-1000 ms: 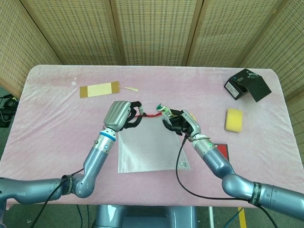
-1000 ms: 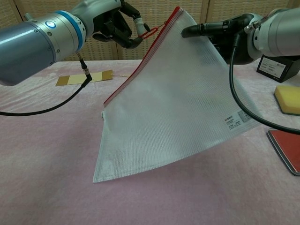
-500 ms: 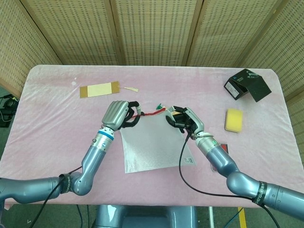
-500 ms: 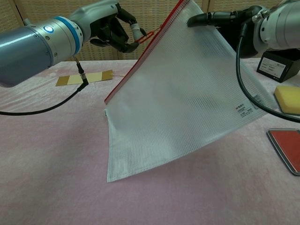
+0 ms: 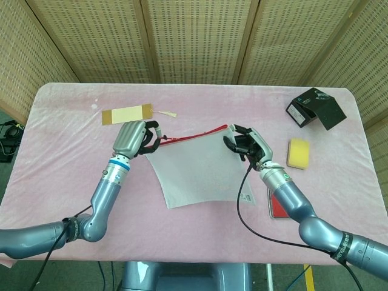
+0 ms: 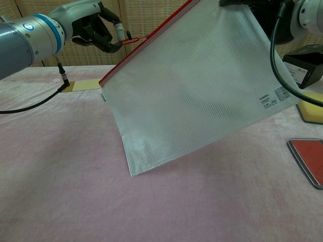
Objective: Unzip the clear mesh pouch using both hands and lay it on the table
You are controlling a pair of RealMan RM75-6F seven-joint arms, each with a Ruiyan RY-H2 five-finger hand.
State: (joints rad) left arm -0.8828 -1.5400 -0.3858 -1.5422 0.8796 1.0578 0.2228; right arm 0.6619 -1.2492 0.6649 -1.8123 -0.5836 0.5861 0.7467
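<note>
The clear mesh pouch hangs tilted above the pink table, its red zipper edge stretched between my hands. My left hand pinches the red zipper pull partway along the zipper. At the top right corner, my right hand grips the pouch; the chest view cuts it off at the frame's top. The lower left corner of the pouch hangs just above the cloth.
A tan tag lies at the back left. At the right are a black box, a yellow sponge and a red card. Black cables trail from both wrists.
My left hand has moved left with the zipper pull, and my right hand has moved right and up. The pouch is stretched wider and its top edge sits flatter.
</note>
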